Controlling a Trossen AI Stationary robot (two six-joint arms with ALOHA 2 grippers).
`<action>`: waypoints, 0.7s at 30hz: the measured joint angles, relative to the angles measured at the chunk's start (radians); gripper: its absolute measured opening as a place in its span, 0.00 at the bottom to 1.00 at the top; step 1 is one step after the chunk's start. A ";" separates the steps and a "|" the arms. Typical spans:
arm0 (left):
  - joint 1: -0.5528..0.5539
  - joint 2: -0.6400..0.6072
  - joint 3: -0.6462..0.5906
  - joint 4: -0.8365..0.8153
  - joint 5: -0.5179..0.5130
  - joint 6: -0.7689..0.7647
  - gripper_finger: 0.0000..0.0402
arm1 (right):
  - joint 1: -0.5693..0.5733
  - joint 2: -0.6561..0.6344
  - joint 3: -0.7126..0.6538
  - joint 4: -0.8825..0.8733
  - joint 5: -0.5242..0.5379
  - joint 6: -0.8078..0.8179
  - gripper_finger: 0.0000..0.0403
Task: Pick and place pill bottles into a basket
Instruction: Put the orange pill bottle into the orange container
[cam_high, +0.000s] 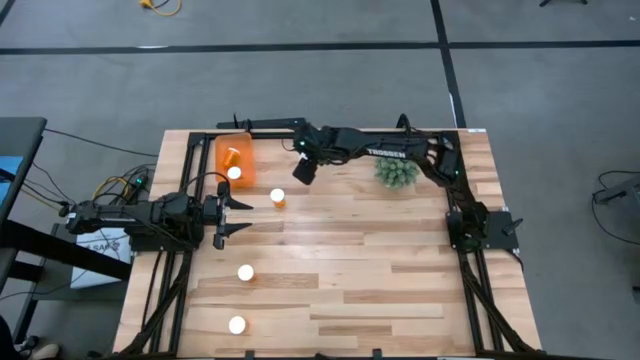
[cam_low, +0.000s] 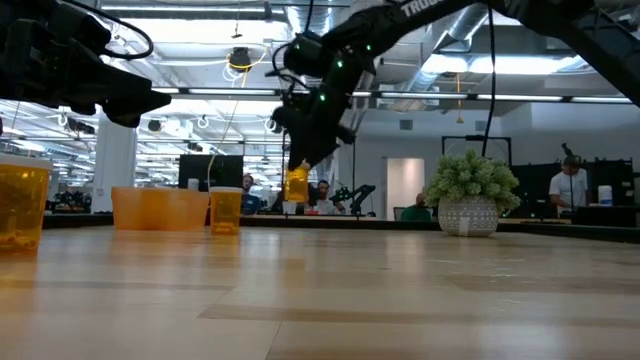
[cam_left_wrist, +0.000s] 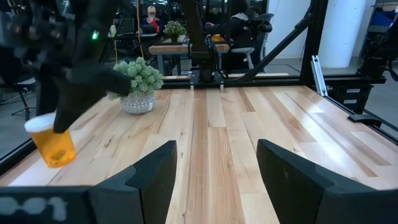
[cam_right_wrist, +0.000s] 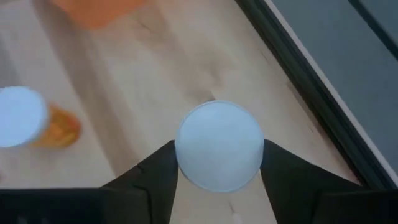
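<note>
My right gripper (cam_high: 303, 172) hangs above the table just right of the basket (cam_high: 235, 160), shut on a pill bottle (cam_low: 296, 185) with an orange body and a white cap. The orange basket stands at the far left and holds a bottle lying down plus an upright one with a white cap. Three more bottles stand upright on the wood: one (cam_high: 277, 198) close to the basket, one (cam_high: 245, 272) nearer, and one (cam_high: 237, 324) by the near edge. At the left edge my left gripper (cam_high: 240, 215) waits level and open, with nothing between its fingers. My right gripper pinches the bottle between its two fingers at the top end, the round white cap (cam_right_wrist: 219, 146) sitting between them. The fingers slant down from above, from the table's right. The orange body (cam_low: 296, 188) hangs below the fingers, roughly upright and clear of the table.
A green spiky plant in a pale pot (cam_high: 397, 172) stands at the far right, under the right arm. Black frame rails (cam_high: 200, 135) run along the table's edges. Bare wood (cam_high: 380, 260) spreads over the middle and right.
</note>
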 joint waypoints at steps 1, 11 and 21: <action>0.000 0.000 0.000 0.000 0.000 0.000 0.53 | 0.009 0.000 0.019 -0.019 0.000 -0.006 0.49; 0.000 0.000 0.000 0.001 0.000 -0.010 0.53 | 0.130 0.000 0.195 -0.176 -0.048 -0.012 0.46; 0.000 0.000 0.000 0.014 -0.034 -0.034 0.53 | 0.258 0.000 0.325 -0.234 -0.047 0.017 0.50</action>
